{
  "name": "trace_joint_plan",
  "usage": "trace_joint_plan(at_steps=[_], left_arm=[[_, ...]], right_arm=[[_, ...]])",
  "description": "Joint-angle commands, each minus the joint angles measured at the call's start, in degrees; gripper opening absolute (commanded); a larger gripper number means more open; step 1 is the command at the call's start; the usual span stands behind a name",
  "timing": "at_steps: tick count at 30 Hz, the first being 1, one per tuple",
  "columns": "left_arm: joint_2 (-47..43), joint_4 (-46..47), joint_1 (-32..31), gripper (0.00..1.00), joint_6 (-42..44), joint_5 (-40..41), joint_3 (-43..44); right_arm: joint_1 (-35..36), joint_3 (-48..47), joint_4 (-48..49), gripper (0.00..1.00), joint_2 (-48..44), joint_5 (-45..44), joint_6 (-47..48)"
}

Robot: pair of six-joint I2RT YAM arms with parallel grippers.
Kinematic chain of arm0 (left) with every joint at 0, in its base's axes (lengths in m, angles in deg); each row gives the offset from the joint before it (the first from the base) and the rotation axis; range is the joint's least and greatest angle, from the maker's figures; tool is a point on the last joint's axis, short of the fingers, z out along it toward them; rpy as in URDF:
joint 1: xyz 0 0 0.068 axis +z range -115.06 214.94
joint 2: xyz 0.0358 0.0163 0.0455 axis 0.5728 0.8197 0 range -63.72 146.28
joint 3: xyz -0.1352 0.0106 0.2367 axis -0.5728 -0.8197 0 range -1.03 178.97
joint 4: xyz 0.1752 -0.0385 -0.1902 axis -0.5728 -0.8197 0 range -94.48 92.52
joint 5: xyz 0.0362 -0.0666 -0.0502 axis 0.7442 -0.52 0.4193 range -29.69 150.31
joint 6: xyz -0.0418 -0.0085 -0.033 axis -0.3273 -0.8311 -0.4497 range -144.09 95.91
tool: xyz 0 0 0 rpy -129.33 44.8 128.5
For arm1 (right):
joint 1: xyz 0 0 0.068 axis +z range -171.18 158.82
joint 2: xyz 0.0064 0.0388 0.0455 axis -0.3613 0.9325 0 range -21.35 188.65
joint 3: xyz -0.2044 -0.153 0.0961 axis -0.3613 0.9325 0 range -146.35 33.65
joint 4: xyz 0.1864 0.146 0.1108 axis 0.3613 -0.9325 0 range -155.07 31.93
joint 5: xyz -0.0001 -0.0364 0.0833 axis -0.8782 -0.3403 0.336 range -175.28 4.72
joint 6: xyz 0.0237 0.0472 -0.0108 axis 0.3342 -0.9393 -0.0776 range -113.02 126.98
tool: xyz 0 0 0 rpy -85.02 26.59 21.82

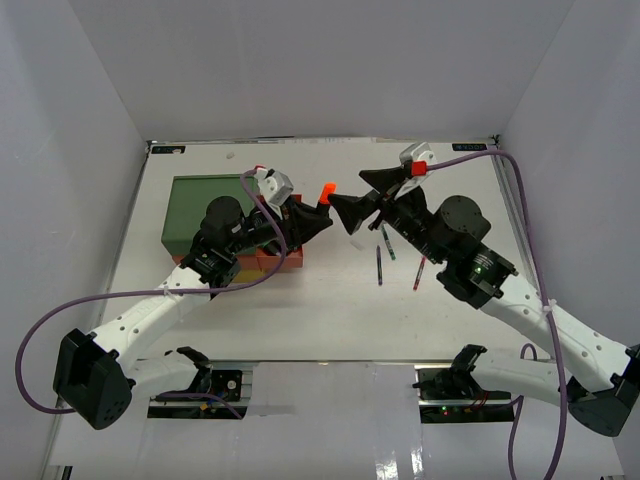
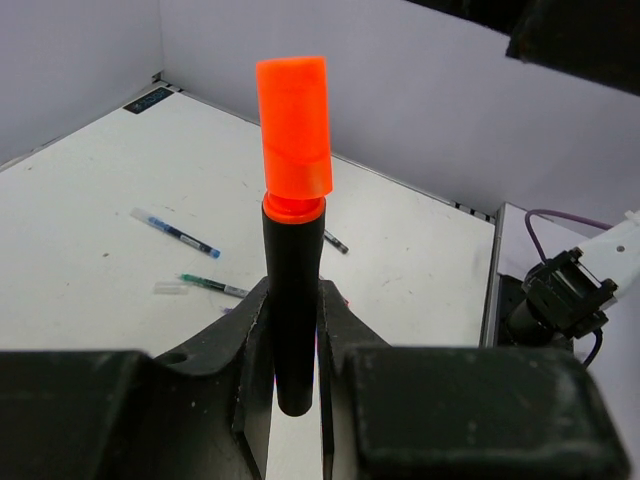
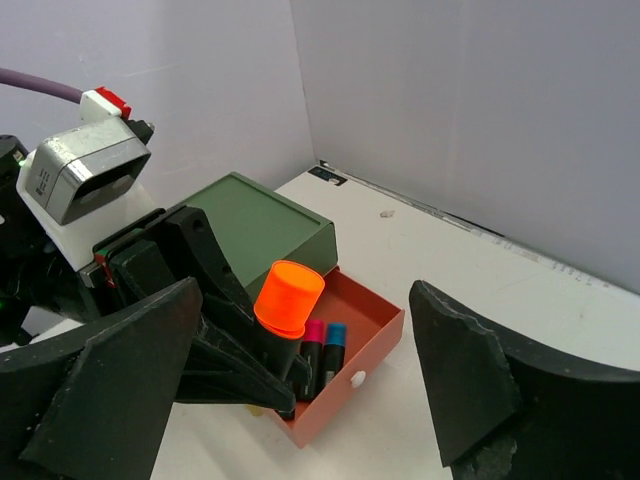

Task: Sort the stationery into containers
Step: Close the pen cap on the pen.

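Left end effector (image 2: 295,315) pinches the orange-capped highlighter (image 2: 293,240) low on its barrel, near the open red drawer (image 3: 380,340). My right end effector (image 1: 362,196) is spread just beside it. Risk: I release off-line and it lands on the desk (image 1: 300,310), or both end effectors collide.

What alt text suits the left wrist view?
The left pincer grips a black highlighter with an orange cap, standing upright between its fingers. Behind it, a blue pen and a green pen lie on the white table.
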Motion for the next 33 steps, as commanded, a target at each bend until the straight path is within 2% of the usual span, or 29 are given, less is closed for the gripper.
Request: trace_joint_plan(at_steps=[1,9,11,16,18,21,24,33], left_arm=[[-0.8,1.1,0.0,0.02,2.6,-5.8,0.9],[1.7,-2.2,0.0,0.00,4.3,-13.3,4.6],[2.7,-3.0,0.0,0.00,4.5,-14.7,5.5],[3.9,-2.5,0.1,0.00,4.5,-15.4,6.2],[3.9,-1.8,0.2,0.00,4.4,-15.6,6.0],[3.5,-1.6,0.4,0.00,4.6,-15.4,5.3],[2.6,0.1,0.4,0.00,4.1,-15.2,3.3],[0.6,2.0,0.5,0.00,3.2,-14.5,0.5]], right_arm=[[-0.1,-1.9,-4.1,0.90,-3.1,1.8,5.9],[-3.8,-10.8,-15.0,0.92,-1.4,14.6,12.7],[-5.7,-12.0,-15.7,0.93,-0.7,21.8,12.8],[-17.8,-15.2,-15.3,1.00,4.1,44.1,10.6],[-20.8,-15.9,-15.2,0.97,6.3,49.0,10.0],[-21.5,-15.6,-13.9,0.91,7.4,53.2,9.0],[-21.6,-12.7,-7.4,0.88,7.0,58.3,6.5],[-21.6,-8.9,0.2,0.82,8.7,63.0,2.2]])
